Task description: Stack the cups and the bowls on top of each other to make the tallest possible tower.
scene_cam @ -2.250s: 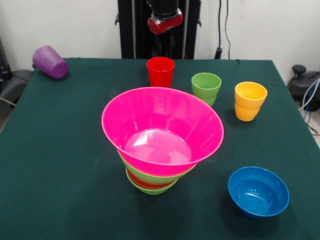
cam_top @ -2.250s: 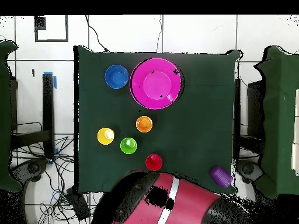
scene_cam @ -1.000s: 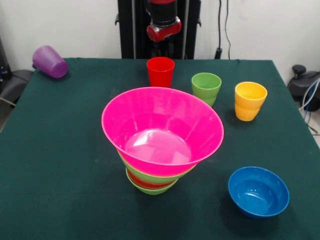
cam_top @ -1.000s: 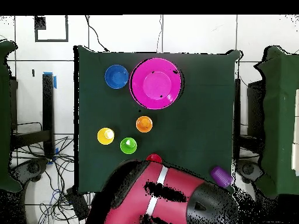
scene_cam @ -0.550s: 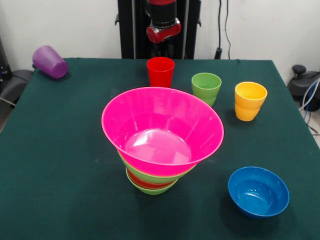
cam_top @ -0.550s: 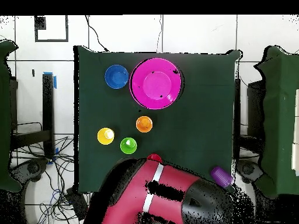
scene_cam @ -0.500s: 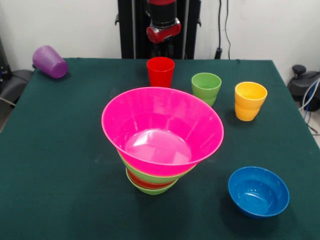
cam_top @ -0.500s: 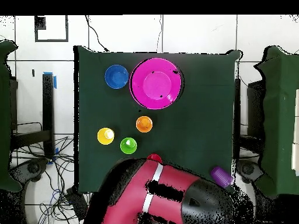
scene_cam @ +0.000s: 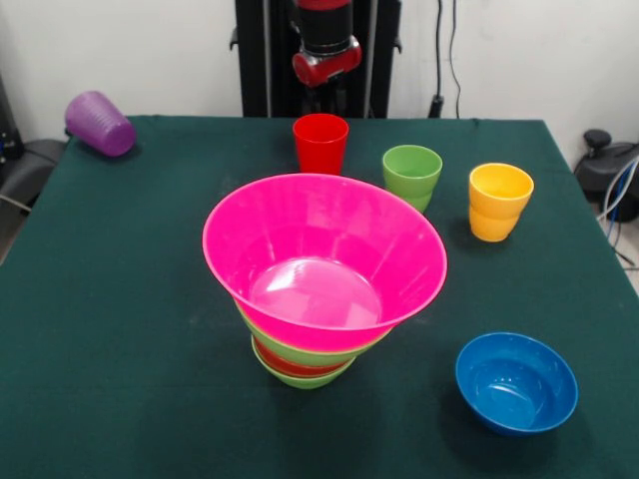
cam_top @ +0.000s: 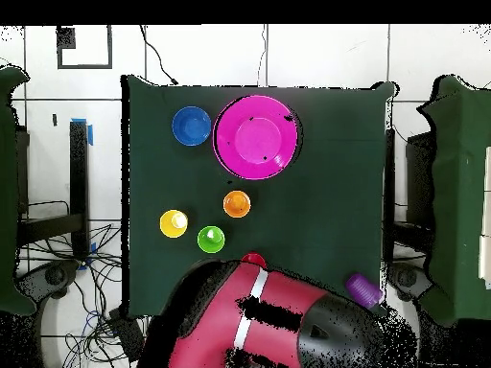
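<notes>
While the gripper (scene_cam: 326,62) hung above the table's far edge, the upright red cup (scene_cam: 320,143) stood just in front of it; its jaw state could not be told.

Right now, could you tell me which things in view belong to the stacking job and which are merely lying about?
Part of the job:
- tower, topped by the pink bowl
- blue bowl
- red cup
- green cup
- yellow cup
- orange cup
- purple cup, on its side

Just lying about:
- cables on the floor
</notes>
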{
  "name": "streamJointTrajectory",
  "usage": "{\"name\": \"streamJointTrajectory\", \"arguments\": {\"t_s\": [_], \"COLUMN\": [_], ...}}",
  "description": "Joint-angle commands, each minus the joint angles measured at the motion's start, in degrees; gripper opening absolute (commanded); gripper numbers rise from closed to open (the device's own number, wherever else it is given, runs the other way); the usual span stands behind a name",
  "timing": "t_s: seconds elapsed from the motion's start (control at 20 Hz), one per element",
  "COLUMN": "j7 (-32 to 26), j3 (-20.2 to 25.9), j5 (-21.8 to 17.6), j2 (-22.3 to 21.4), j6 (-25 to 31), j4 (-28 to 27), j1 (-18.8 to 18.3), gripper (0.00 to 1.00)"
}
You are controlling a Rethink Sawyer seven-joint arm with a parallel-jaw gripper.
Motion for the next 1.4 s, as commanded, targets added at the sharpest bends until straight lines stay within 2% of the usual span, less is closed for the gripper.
{"name": "streamJointTrajectory", "arguments": {"t_s": [0.05,0.35,0.45,0.95,1.4], "j7": [7.29,6.61,6.61,5.83,5.46], "j3": [4.57,8.77,10.18,14.64,17.14], "j5": [3.57,1.24,1.56,3.00,3.09], "j2": [2.58,-2.40,-3.62,-8.10,-9.77], "j6": [-0.26,6.97,9.02,15.70,19.16], "j4": [-10.68,-9.20,-8.96,-7.39,-6.97], "j1": [1.21,-1.48,-2.48,-5.44,-6.90], "gripper": [1.00,1.00,1.00,1.00,1.00]}}
